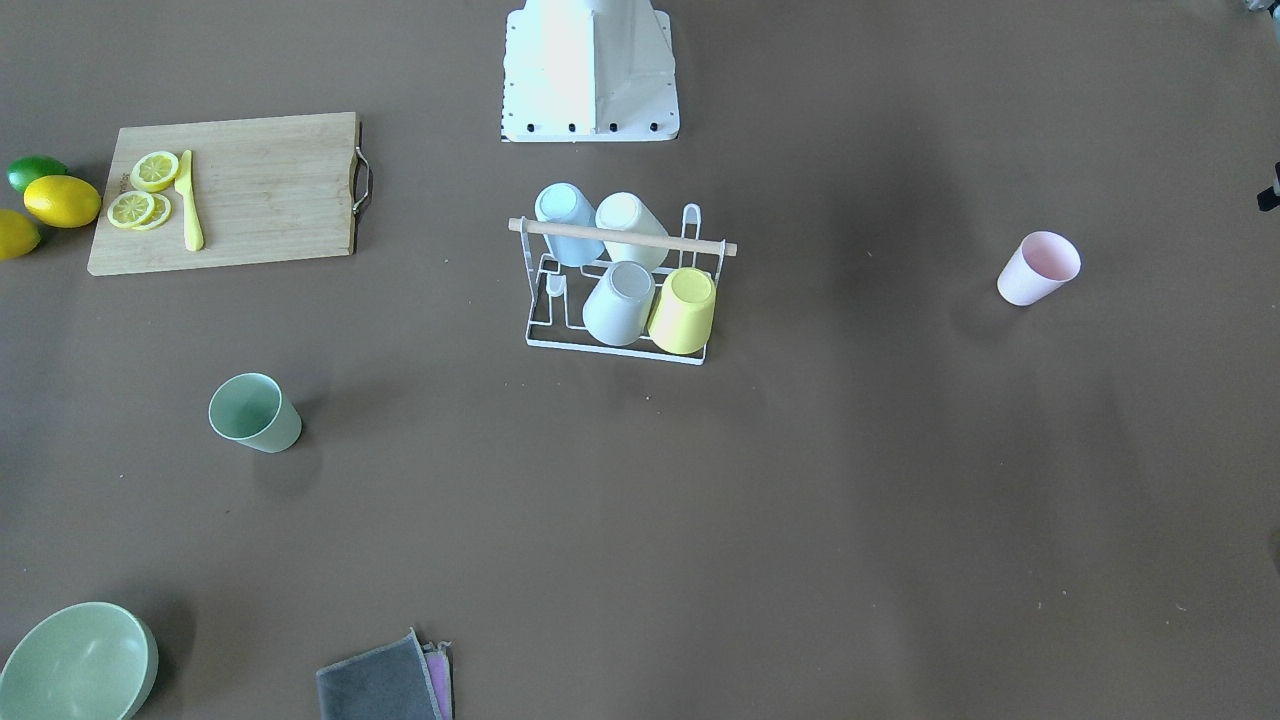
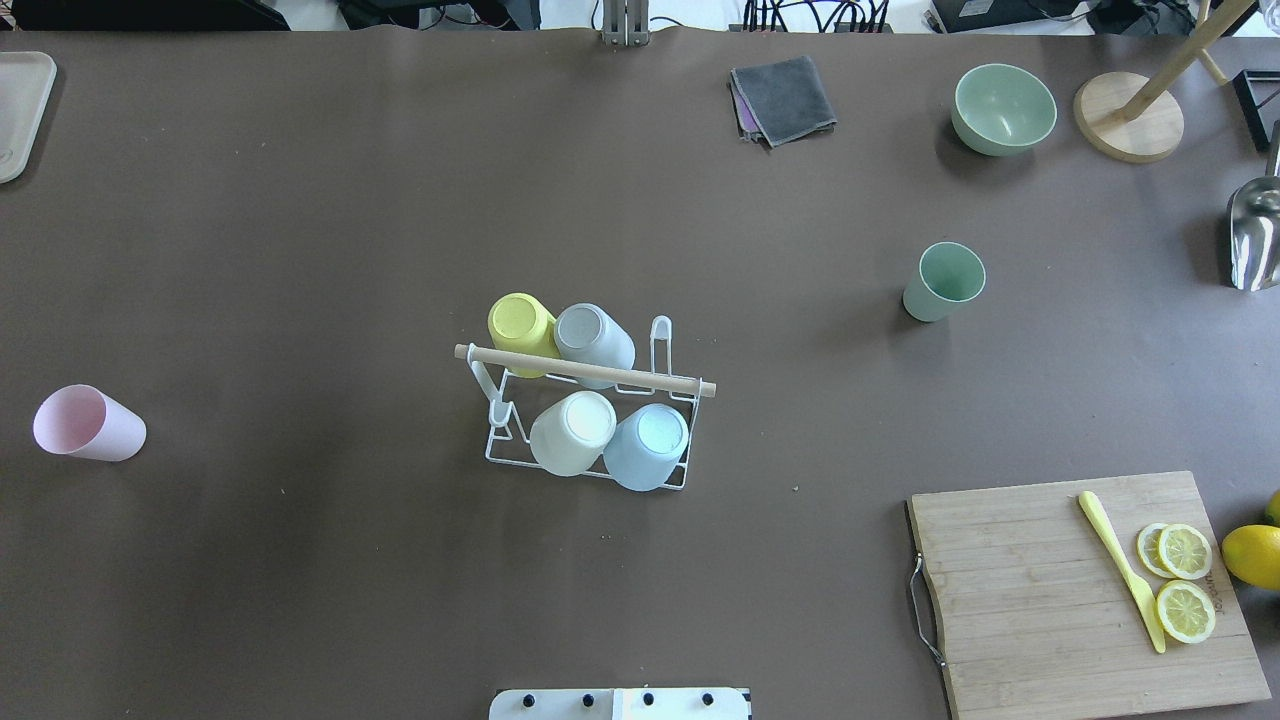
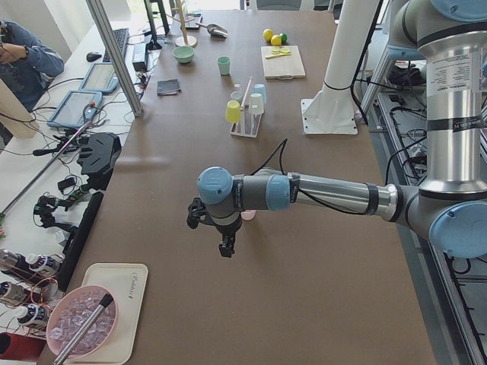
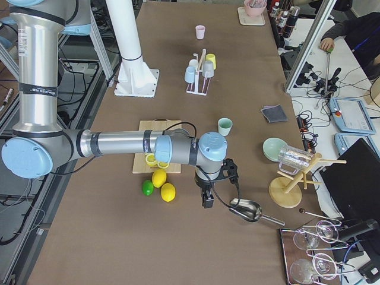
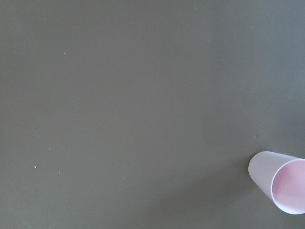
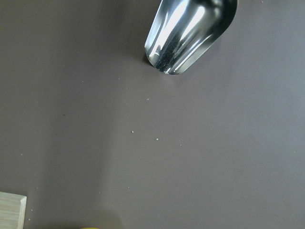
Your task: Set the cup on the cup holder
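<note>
The white wire cup holder (image 2: 590,369) with a wooden dowel handle stands mid-table and also shows in the front view (image 1: 620,237). It carries several upturned cups: yellow, grey, cream and light blue. A pink cup (image 2: 88,424) stands upright at the table's left, also in the left wrist view (image 5: 281,186). A green cup (image 2: 944,281) stands upright at the right. My left gripper (image 3: 227,247) hangs over the table near the pink cup, seen only in the exterior left view. My right gripper (image 4: 207,199) hangs near the metal scoop. I cannot tell whether either is open or shut.
A cutting board (image 2: 1080,590) with a yellow knife and lemon slices sits at the near right, with lemons beside it. A green bowl (image 2: 1003,108), a folded grey cloth (image 2: 782,98), a wooden stand (image 2: 1130,118) and a metal scoop (image 2: 1255,235) line the far right. A tray (image 2: 20,110) is at the far left.
</note>
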Available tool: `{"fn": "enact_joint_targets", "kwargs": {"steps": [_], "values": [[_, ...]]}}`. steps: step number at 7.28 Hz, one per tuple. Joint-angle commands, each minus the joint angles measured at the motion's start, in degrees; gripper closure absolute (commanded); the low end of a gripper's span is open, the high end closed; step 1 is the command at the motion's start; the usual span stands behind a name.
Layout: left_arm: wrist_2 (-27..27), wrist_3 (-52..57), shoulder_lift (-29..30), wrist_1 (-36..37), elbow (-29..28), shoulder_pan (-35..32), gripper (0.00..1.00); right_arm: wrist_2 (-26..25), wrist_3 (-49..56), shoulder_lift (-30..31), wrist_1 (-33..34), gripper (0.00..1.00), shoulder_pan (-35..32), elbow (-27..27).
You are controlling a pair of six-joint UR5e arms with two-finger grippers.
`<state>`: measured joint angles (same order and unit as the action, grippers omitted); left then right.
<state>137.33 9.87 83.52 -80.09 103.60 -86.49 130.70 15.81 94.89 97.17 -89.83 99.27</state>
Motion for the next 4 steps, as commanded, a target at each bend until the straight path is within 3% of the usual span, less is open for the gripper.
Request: {"fn": "enact_joint_targets", "kwargs": {"steps": [1, 4], "values": [[-2.93, 0.50, -0.37, 1.68, 1.33, -0.25, 0.01, 0.08, -0.08, -0.14, -0.13, 0.00, 0.00, -0.13], [-5.05, 0.50, -0.29, 3.54, 1.69, -0.34, 0.01, 0.17, 0.01, -0.06, -0.40, 0.00, 0.00, -0.22]]}}
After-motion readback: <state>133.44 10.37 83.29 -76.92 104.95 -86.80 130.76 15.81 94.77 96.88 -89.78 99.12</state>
